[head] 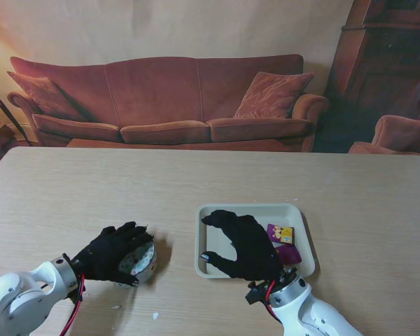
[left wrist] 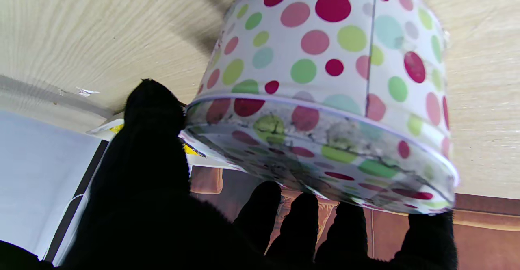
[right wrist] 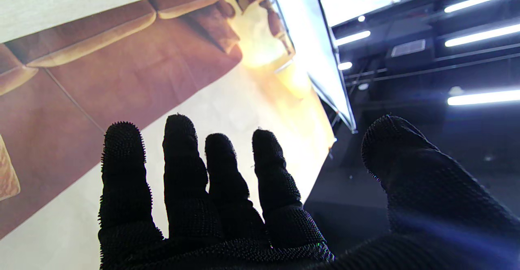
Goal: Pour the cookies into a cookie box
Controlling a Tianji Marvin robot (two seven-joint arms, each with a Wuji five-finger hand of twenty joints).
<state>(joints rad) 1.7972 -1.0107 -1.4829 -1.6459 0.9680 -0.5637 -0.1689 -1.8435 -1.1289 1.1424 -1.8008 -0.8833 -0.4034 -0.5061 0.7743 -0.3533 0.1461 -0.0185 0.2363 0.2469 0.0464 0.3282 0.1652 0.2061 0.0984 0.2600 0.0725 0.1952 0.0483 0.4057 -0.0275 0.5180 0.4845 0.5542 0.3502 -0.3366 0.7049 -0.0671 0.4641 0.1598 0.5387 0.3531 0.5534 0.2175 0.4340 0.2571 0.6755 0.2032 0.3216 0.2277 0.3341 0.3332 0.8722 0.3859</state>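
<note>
Lower left of the frame — the left hand (head: pixel 112 253) clasps the polka-dot cookie tin (head: pixel 140 260); the right hand (head: pixel 246 245) (fingers spread, holding nothing) hovers over the tray (head: pixel 304 234).

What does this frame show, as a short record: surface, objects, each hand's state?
surface: light wooden table
box: round polka-dot tin, lid on, left of tray
tray: cream rectangular plastic tray, holding small wrapped packets
left hand: fingers wrapped around the tin
right hand: open above the tray, holding nothing
</note>
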